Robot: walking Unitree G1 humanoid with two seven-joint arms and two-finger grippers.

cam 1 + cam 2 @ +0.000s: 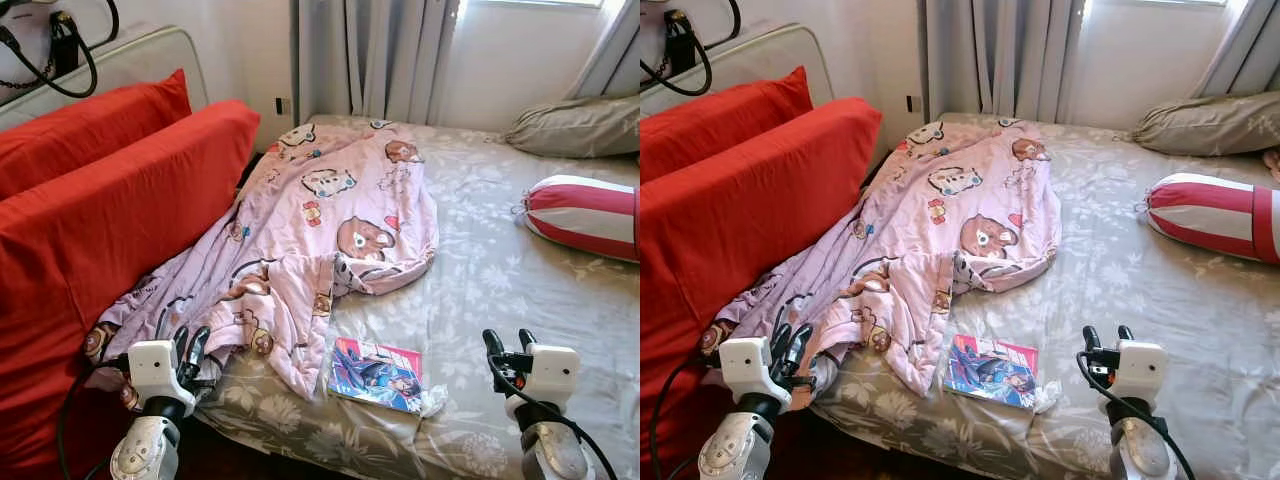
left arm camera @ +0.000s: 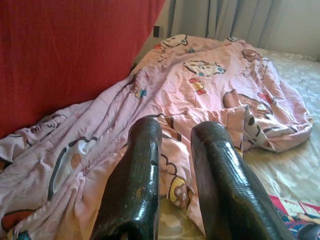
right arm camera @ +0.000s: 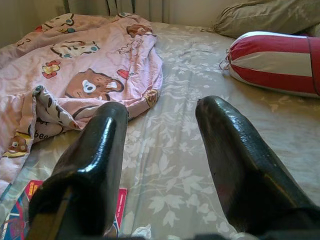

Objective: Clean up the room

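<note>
Both silver arms are raised in front of the robot at the near edge of a bed (image 1: 520, 300) covered with a grey leaf-patterned sheet, forearms pointing up and forward with the black fingers aimed over the mattress. The left gripper (image 1: 185, 345) hovers at the near left corner, just above the lower edge of a pink cartoon-print blanket (image 1: 330, 215); its two fingers (image 2: 137, 185) stand a narrow gap apart and hold nothing, the pink cloth showing between them in the left wrist view. The right gripper (image 1: 508, 343) hovers over bare sheet towards the near right side, its fingers (image 3: 240, 155) spread wider, with only the sheet visible in the gap and nothing gripped. The blanket lies crumpled and spread diagonally from the far side of the bed by the curtains (image 1: 375, 55) down to the near left corner, part of it folded over to show a paler patterned underside, and its left edge runs against two large red cushions (image 1: 90, 220) leaning beside the bed. A colourful book (image 1: 377, 373) lies flat on the sheet near the front edge, between the two grippers and just beside the blanket's hanging corner. Further back on the right rest a red-and-white striped bolster (image 1: 585, 215) and, behind it, a grey pillow (image 1: 575, 125)
</note>
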